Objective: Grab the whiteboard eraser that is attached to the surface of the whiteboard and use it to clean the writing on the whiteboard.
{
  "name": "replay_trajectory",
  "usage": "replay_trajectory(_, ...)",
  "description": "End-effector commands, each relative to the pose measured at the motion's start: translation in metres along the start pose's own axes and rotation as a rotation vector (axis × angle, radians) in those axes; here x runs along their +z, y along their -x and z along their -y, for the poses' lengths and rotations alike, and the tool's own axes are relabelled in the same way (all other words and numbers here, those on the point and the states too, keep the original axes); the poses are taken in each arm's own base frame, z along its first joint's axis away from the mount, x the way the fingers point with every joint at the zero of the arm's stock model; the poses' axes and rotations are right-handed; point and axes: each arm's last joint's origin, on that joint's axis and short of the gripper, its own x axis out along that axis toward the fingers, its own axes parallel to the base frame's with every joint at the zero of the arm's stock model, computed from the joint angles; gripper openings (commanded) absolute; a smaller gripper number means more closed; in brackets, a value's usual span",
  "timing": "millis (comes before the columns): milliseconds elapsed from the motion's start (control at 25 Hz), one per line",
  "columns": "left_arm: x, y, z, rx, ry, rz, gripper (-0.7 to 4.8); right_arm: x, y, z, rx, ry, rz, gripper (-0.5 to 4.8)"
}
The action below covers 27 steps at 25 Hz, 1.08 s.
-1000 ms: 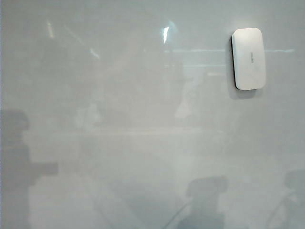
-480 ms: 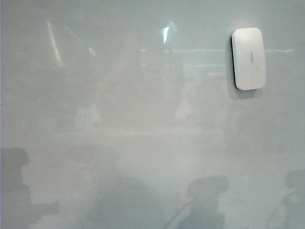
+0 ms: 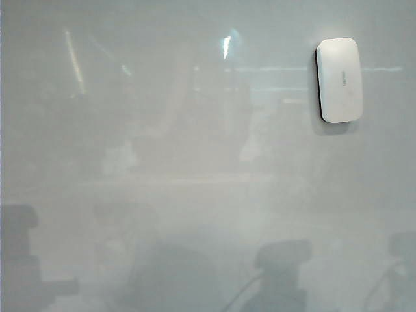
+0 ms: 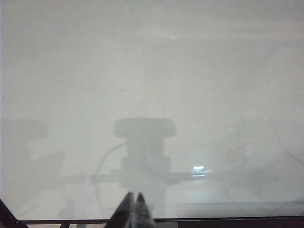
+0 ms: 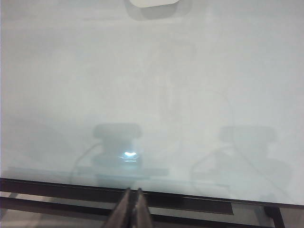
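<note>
The right gripper (image 5: pixel 132 199), fingers pressed shut and holding nothing, sits at the near edge of the whiteboard (image 5: pixel 152 95), with the whiteboard eraser (image 5: pixel 151 3) straight ahead of its tips and well apart, far up the board. The left gripper (image 4: pixel 133 204), also shut and empty, has no eraser ahead of it, so the right arm looks nearer. In the exterior view the eraser (image 3: pixel 338 79) clings to the board with its long axis running up and down; no writing shows.

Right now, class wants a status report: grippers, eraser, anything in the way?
Left gripper shut, right gripper shut, both empty. Whiteboard eraser stuck on whiteboard, untouched. No writing visible. Nothing blocking.
</note>
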Motion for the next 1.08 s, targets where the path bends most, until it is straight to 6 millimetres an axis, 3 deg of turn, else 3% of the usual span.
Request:
replay_trajectory(40, -0.001, 0.0, 0.0, -0.002, -0.003, -0.005, -0.05, 0.001, 0.0, 0.0, 0.001, -0.004, 0.011, -0.08)
replay_trajectory(600, 0.0, 0.0, -0.005, 0.046, 0.005, -0.002, -0.05, 0.001, 0.0, 0.0, 0.001, -0.004, 0.011, -0.08)
replay_trajectory(880, -0.001, 0.0, 0.006, -0.061, -0.013, -0.007, -0.05, 0.001, 0.0, 0.0, 0.001, -0.004, 0.011, -0.08)
replay_trajectory(1080, -0.001, 0.0, 0.004, -0.039, -0.01, -0.006, -0.05, 0.001, 0.0, 0.0, 0.001, -0.004, 0.011, -0.08)
